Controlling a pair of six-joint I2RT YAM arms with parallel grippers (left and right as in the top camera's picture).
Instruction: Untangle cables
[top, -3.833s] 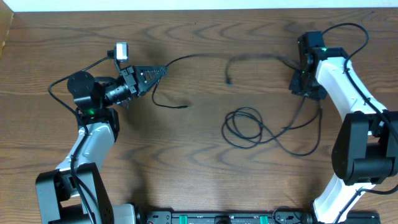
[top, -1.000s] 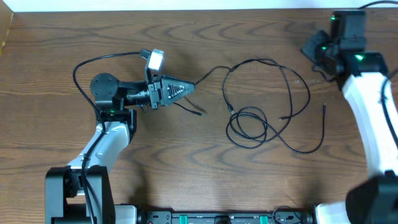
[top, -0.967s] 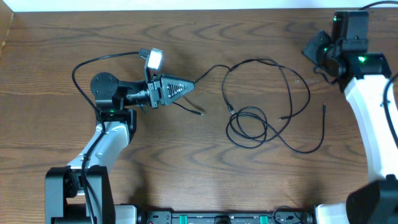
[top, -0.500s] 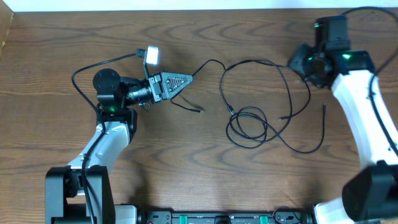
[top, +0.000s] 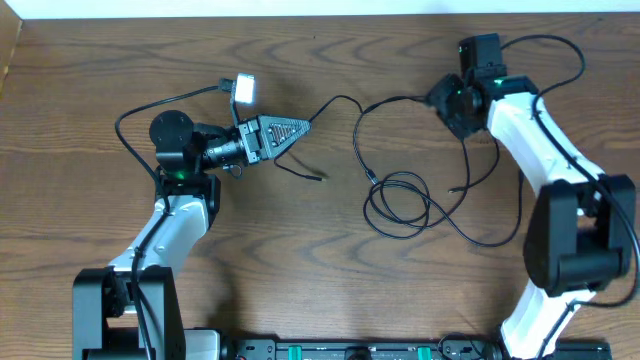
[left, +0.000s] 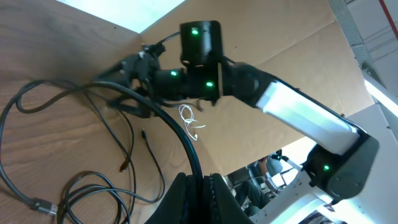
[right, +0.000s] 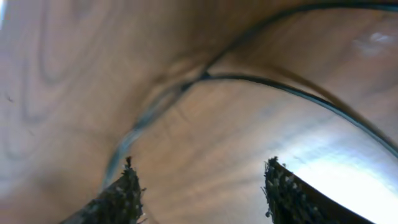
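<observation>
Several thin black cables (top: 400, 200) lie looped and crossed mid-table, with a small coil and a wide arc (top: 494, 160) to its right. My left gripper (top: 300, 128) is shut on one black cable (top: 340, 99) that runs right toward the tangle. In the left wrist view the shut jaws (left: 200, 183) pinch this cable (left: 186, 140). My right gripper (top: 442, 103) is over the upper end of the arc. Its fingers (right: 202, 186) are open and empty, with blurred cables (right: 205, 76) just beyond them. A thin white cord (left: 191, 121) shows far off.
A loose cable tail with a small plug (top: 318, 178) lies just right of my left gripper. The table's far edge (top: 320, 16) runs along the top. The right arm's thick lead (top: 560, 45) arcs near the back right corner.
The right arm has swung from the far right corner leftward to the top of the cable arc. The left gripper has kept its hold and hardly moved.
</observation>
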